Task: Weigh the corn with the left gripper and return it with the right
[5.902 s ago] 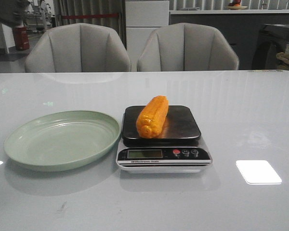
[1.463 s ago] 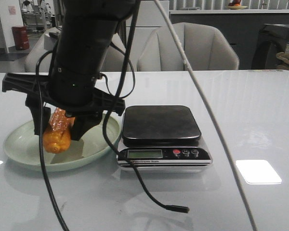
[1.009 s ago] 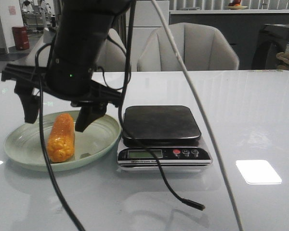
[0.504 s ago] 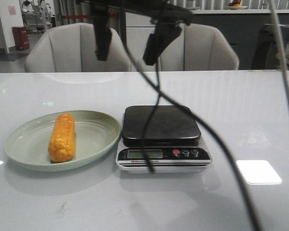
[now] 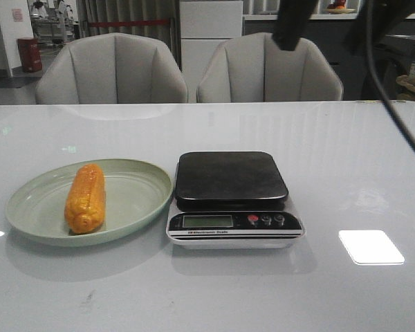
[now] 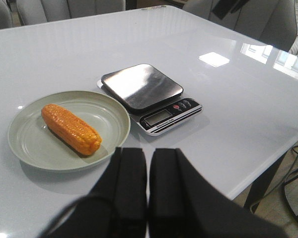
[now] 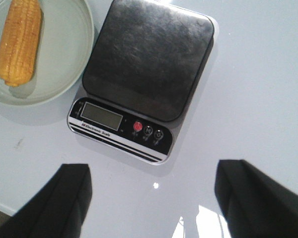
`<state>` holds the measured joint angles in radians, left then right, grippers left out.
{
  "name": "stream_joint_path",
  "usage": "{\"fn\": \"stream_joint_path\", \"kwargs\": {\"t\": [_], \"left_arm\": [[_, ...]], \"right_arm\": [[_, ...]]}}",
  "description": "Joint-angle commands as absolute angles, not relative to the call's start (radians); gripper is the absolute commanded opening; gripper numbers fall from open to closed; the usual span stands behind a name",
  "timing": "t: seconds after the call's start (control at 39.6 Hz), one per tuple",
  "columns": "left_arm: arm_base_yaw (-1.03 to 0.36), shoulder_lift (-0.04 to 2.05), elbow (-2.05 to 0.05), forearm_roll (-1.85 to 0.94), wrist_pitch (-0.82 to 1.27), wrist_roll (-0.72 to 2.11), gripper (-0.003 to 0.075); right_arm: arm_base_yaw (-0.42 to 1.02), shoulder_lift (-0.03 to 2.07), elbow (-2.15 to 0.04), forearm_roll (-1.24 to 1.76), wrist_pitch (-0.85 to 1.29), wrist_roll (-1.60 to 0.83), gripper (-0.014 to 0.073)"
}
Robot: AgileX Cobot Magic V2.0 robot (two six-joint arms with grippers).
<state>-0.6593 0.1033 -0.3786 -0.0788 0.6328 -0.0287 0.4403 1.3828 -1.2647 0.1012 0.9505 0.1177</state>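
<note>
In the front view little of either arm shows: only a dark piece of the right arm (image 5: 294,24) crosses the top edge at the right, with a black cable (image 5: 394,104) running down the far right, and both are cut off by the frame. The scale's display is too dim to read.

At the left of the table (image 5: 207,290) the corn (image 5: 85,197) lies on its side in the pale green plate (image 5: 135,200), its length running from near to far, touched by neither pincer. Just right of the plate and close against its rim stands the scale (image 5: 234,200), its dark platform bare.

The left gripper (image 6: 147,183) shows only in its own wrist view, where the two black fingers (image 6: 129,178) are pressed together with a mere slit between them, holding nothing, well above and apart from the plate.

The right gripper (image 7: 149,196) hangs high over the scale, its fingers (image 7: 72,191) spread wide apart at the two sides of its wrist view, empty and touching nothing
</note>
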Motion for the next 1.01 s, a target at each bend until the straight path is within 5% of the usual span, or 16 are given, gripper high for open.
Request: {"fn": "stream_joint_path", "kwargs": {"t": [0.0,0.71,0.98], "left_arm": [[-0.666,0.115,-0.402,-0.082,0.561,-0.03,0.0122],[-0.666,0.115,-0.402,-0.082,0.563,-0.03,0.0122],[-0.666,0.115,-0.402,-0.082,0.563,-0.03,0.0122]], "right_arm": [[0.434,1.236,-1.184,0.099,0.838,0.086,0.0607],[0.434,0.259,-0.416,-0.025,0.29,0.066,0.0607],[0.434,0.097,-0.213,-0.031,0.107,0.066,0.0605]]}}
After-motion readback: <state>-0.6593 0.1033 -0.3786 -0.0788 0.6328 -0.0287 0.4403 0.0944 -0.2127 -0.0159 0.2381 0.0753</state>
